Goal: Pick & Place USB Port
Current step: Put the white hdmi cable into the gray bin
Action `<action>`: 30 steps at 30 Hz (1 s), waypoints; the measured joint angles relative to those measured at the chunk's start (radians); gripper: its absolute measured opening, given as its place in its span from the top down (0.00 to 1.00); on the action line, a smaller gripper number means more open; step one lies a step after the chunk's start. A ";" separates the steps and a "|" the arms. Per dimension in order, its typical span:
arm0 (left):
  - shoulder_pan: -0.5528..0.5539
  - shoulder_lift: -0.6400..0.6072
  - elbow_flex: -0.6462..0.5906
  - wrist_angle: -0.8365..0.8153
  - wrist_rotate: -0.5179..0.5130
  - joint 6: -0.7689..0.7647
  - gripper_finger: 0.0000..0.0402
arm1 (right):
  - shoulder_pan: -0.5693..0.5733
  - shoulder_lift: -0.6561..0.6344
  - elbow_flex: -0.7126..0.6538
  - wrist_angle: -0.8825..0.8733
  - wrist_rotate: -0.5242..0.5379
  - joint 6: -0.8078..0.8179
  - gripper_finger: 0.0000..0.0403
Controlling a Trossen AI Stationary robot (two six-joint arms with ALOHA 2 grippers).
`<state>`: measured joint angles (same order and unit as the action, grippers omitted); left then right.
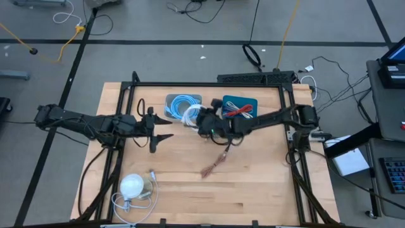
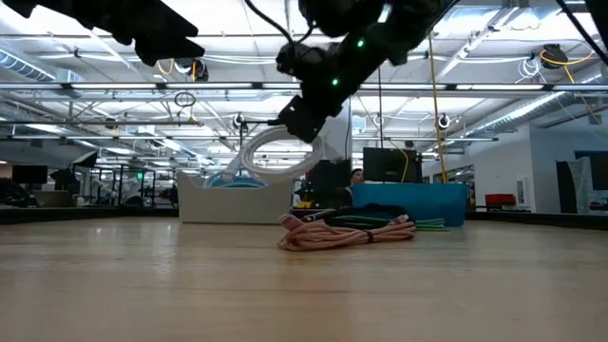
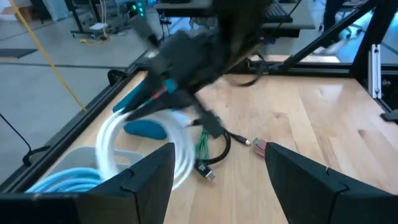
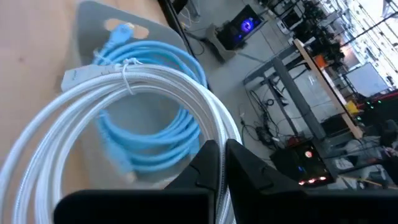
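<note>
A white coiled cable (image 1: pixel 189 114) hangs in the air beside a white tray (image 1: pixel 172 99) that holds a coiled blue cable (image 4: pixel 149 134). My right gripper (image 1: pixel 200 121) is shut on the white coil, which also shows in the low view (image 2: pixel 274 158) and the left wrist view (image 3: pixel 176 144). My left gripper (image 1: pixel 162 135) stands open left of the coil, its fingers level and with nothing between them (image 3: pixel 217 186). My right gripper pinches several strands at one side of the white coil (image 4: pixel 210 132) between its two fingers. The coil hangs below the fingers (image 2: pixel 302 122), lifted clear of the table, tilted, over the tray's near edge.
A blue tray (image 1: pixel 252 101) with red and white cables stands right of the white tray. A pink bundled cable (image 1: pixel 215 164) lies at the table's middle, a black cable (image 3: pixel 209 151) next to it. A white round thing with a cord (image 1: pixel 133 185) lies near the front left.
</note>
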<state>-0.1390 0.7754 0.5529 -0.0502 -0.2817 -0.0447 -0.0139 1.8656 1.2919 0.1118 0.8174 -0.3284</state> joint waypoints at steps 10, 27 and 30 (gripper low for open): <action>0.001 -0.049 0.000 -0.028 -0.007 0.023 0.37 | -0.065 0.023 0.000 0.272 -0.093 -0.190 0.98; 0.002 -0.051 0.000 -0.026 -0.008 0.040 0.37 | -0.178 0.080 0.051 0.372 -0.311 -0.180 0.98; 0.011 -0.050 0.000 -0.023 -0.008 0.047 0.37 | -0.185 0.127 0.067 0.341 -0.316 -0.185 0.98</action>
<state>-0.1282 0.7250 0.5533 -0.0735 -0.2897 0.0025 -0.1985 1.9921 1.3587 0.4525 0.5017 -0.5137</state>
